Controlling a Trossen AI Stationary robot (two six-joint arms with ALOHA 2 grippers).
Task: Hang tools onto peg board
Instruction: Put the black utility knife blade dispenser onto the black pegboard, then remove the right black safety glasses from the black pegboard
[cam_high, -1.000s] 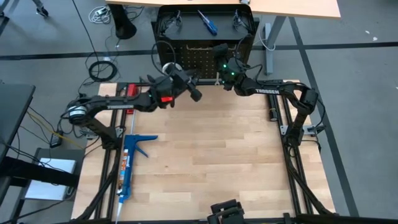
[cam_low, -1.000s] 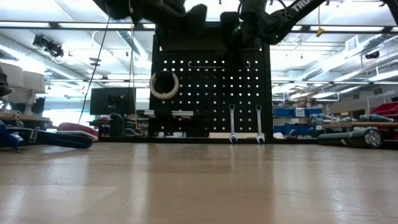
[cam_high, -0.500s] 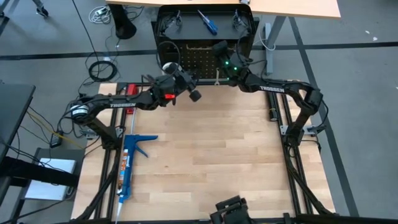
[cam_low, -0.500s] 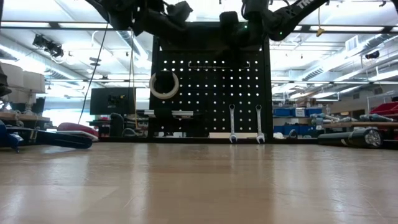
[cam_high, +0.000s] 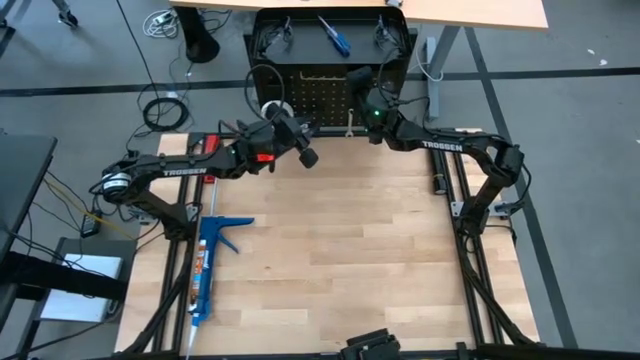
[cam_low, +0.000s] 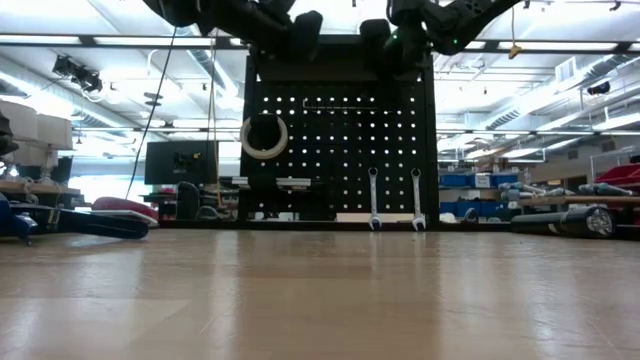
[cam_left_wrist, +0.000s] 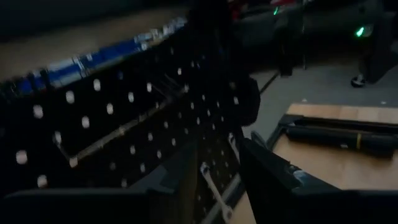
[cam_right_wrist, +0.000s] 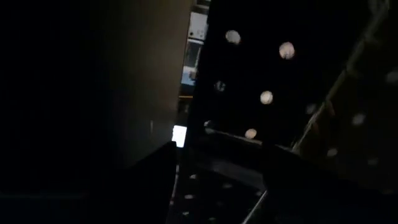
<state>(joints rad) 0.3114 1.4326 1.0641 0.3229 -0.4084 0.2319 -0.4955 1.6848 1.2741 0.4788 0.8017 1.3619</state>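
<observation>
The peg board (cam_low: 340, 150) stands upright at the table's far edge. A white tape roll (cam_low: 264, 137) hangs on its left part, and two silver wrenches (cam_low: 373, 198) (cam_low: 417, 198) hang low on its right. A blue-handled screwdriver (cam_high: 333, 35) and two safety glasses (cam_high: 275, 35) (cam_high: 390, 30) lie on the black surface behind the board. My left gripper (cam_high: 306, 152) hovers level before the board's upper part, its fingers (cam_left_wrist: 267, 174) only partly open. My right gripper (cam_high: 355, 78) is close to the board's top, its fingers (cam_right_wrist: 155, 180) apart in the dark wrist view.
A long blue caulking gun (cam_high: 205, 260) lies near the table's left edge. A red-handled tool (cam_high: 210, 148) lies under my left arm. A thin wire bar (cam_low: 340, 103) runs across the board's upper holes. The wooden tabletop (cam_high: 340, 240) spreads in front of the board.
My right gripper has edged toward the peg board's top. My left gripper has barely moved, staying high before the board. The hung tools have not moved.
</observation>
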